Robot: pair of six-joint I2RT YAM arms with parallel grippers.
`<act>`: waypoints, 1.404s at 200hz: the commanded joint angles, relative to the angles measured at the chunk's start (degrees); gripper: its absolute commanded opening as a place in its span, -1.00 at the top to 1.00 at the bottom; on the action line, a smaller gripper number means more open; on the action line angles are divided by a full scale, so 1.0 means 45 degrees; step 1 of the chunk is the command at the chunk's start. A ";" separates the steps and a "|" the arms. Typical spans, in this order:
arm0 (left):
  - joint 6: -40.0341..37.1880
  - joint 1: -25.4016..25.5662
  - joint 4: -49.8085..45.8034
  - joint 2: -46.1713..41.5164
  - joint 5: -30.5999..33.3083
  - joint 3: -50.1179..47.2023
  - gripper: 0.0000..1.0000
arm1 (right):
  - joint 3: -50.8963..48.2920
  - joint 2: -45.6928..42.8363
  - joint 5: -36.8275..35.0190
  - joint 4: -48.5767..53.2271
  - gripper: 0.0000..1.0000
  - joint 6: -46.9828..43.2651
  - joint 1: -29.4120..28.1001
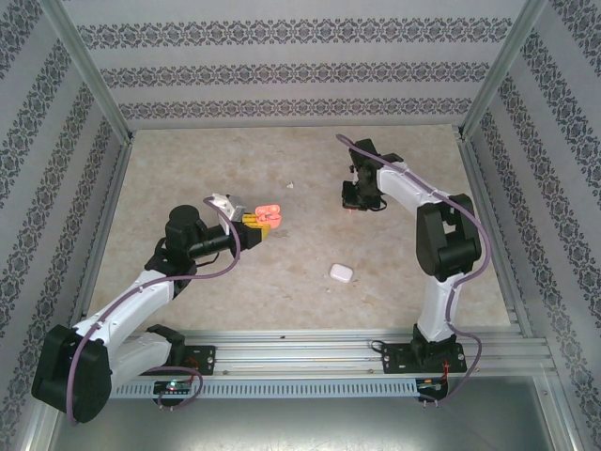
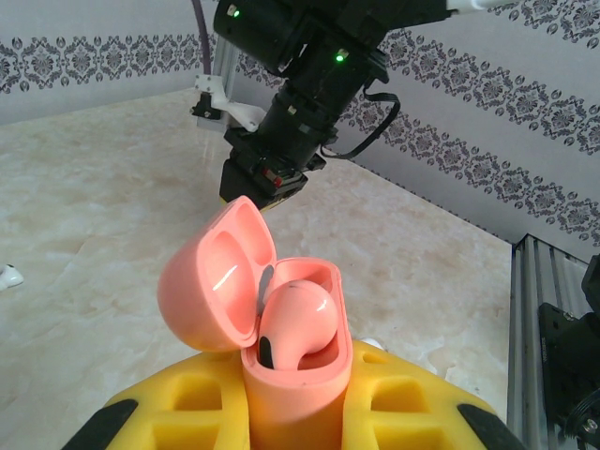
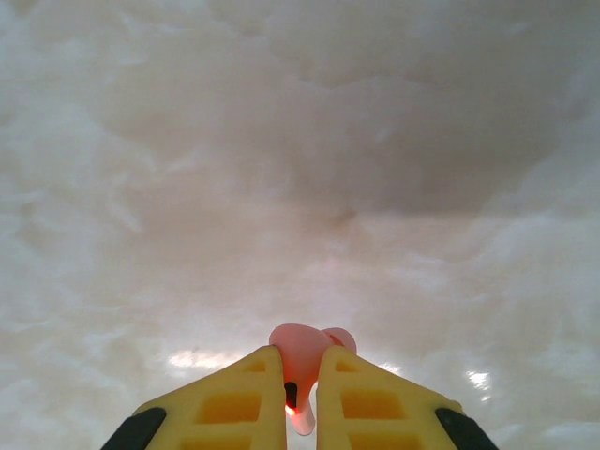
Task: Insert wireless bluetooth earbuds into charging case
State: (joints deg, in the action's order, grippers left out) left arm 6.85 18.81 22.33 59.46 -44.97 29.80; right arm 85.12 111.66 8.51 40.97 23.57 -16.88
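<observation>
My left gripper [image 1: 254, 224] [image 2: 298, 373] is shut on a pink charging case [image 1: 269, 214] [image 2: 298, 412] and holds it upright above the table's left middle. The case's lid [image 2: 214, 281] hangs open to the left. One pink earbud [image 2: 298, 323] sits in the case's left slot; the slot beside it looks empty. My right gripper [image 1: 352, 205] [image 3: 302, 375] points down at the table right of centre, shut on a second pink earbud [image 3: 302, 354] with its stem between the yellow fingers [image 3: 234, 403]. In the left wrist view the right gripper [image 2: 265, 180] hovers beyond the case.
A shut white case [image 1: 340, 273] lies on the marble table [image 1: 188, 160] between the arms, nearer the front. A small white earbud [image 1: 292, 185] [image 2: 7, 276] lies on the table behind the pink case. Patterned walls enclose three sides, and a metal rail [image 1: 310, 352] runs along the near edge.
</observation>
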 commanded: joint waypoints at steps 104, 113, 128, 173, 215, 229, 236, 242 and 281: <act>0.1070 0.0069 0.1811 -0.0273 -0.1116 0.0599 1.00 | -0.2812 -0.6636 0.4566 -0.6098 0.84 0.1218 -0.2055; 0.1233 0.0078 0.1956 -0.0273 -0.1173 0.0653 1.00 | -0.3035 -0.7033 0.4679 -0.6489 0.84 0.1201 -0.2188; 0.1581 0.0066 0.2299 -0.0248 -0.1303 0.0681 1.00 | -0.3338 -0.7610 0.4882 -0.7135 0.84 0.1166 -0.2437; 0.2303 0.0071 0.2836 -0.0225 -0.1740 0.0933 1.00 | -0.4184 -0.8747 0.5544 -0.9082 0.83 0.0688 -0.3437; 0.3344 0.0059 0.3705 -0.0064 -0.2290 0.1134 1.00 | -0.4256 -0.9089 0.5795 -0.9690 0.83 -0.0103 -0.4392; 0.3722 0.0069 0.4068 -0.0001 -0.2421 0.1226 1.00 | -0.4218 -0.9101 0.5954 -0.9831 0.83 -0.0160 -0.4564; 0.3895 0.0060 0.4274 0.0013 -0.2486 0.1274 1.00 | -0.4197 -0.9090 0.6049 -0.9870 0.83 -0.0183 -0.4632; 0.4054 0.0060 0.4398 0.0033 -0.2539 0.1304 1.00 | -0.4199 -0.9085 0.6135 -0.9891 0.83 -0.0204 -0.4664; 0.5035 0.0067 0.5320 0.0106 -0.2799 0.1407 1.00 | -0.4189 -0.9197 0.6641 -0.9965 0.83 -0.0243 -0.4685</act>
State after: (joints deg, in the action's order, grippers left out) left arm 24.91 18.81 39.35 59.77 -55.29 34.39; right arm 66.46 71.85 35.53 -1.10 23.94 -37.39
